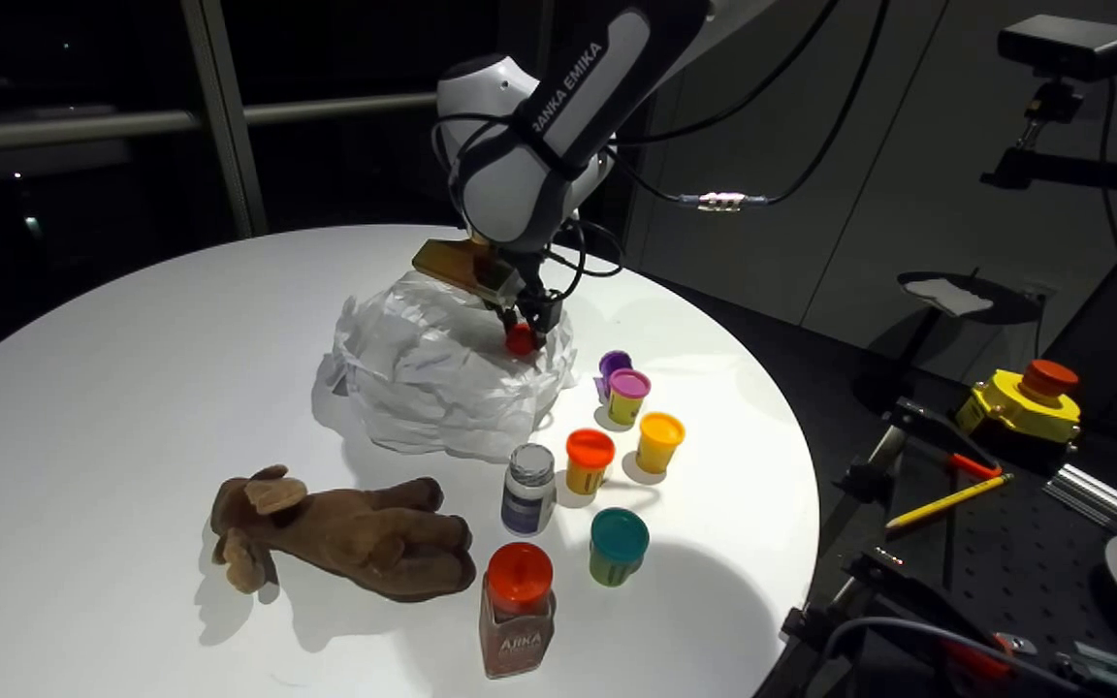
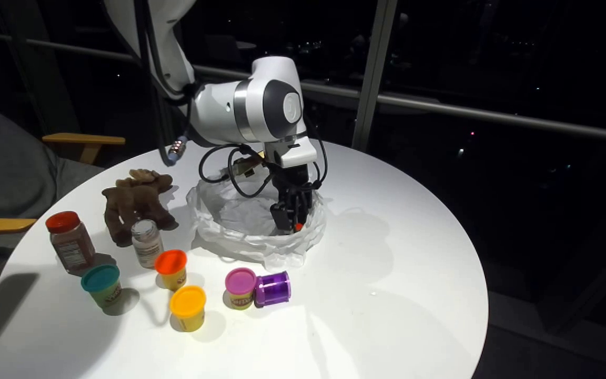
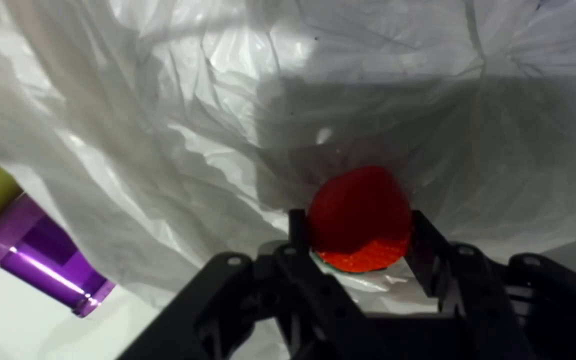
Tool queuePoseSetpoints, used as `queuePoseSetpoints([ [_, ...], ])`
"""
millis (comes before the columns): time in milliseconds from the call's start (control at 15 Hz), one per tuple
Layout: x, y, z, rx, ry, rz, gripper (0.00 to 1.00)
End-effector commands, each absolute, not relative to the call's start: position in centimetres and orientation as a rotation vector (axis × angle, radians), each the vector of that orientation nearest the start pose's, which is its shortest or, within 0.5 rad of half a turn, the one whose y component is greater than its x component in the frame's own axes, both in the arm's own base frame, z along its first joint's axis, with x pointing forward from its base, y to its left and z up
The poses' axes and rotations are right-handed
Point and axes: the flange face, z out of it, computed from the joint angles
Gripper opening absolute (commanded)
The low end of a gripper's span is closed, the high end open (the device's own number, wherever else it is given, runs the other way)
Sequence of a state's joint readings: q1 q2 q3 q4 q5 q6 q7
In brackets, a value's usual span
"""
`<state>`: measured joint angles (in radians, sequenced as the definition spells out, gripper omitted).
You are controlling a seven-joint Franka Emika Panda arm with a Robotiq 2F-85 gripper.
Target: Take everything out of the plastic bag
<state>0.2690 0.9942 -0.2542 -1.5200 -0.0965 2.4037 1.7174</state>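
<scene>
Within the wrinkled plastic bag [image 1: 447, 412] lies a red object [image 3: 355, 210], and I have the fingers [image 3: 297, 232] of the gripper [image 3: 358, 230] clamped on its two sides, so that it sits between their tips. Just outside the bag are a see-through purple container [image 2: 273, 289], on its side, and a pink-lidded cup [image 2: 241, 287]; near it lies a brown plush toy [image 1: 355, 538]. Farther from it stand a teal-lidded cup [image 1: 617, 548] and a red-lidded jar [image 1: 517, 625] with brownish contents.
</scene>
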Motion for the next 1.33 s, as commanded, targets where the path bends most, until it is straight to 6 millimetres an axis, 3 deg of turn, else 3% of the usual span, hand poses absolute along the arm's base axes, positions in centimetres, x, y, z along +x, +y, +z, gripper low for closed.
queuePoseSetpoints([
  [0, 68.9, 3.6, 8.8, -2.407, 2.300, -0.321, 0.25],
  [267, 68.0, 5.1, 12.2, -2.394, 2.190, -0.372, 0.25],
  [533, 64.7, 6.3, 15.8, -2.393, 2.140, -0.423, 0.25],
  [867, 57.9, 5.4, 17.9, -2.478, 2.239, -0.526, 0.25],
  [1267, 48.2, 4.3, 16.9, -2.603, 2.214, -0.491, 0.25],
])
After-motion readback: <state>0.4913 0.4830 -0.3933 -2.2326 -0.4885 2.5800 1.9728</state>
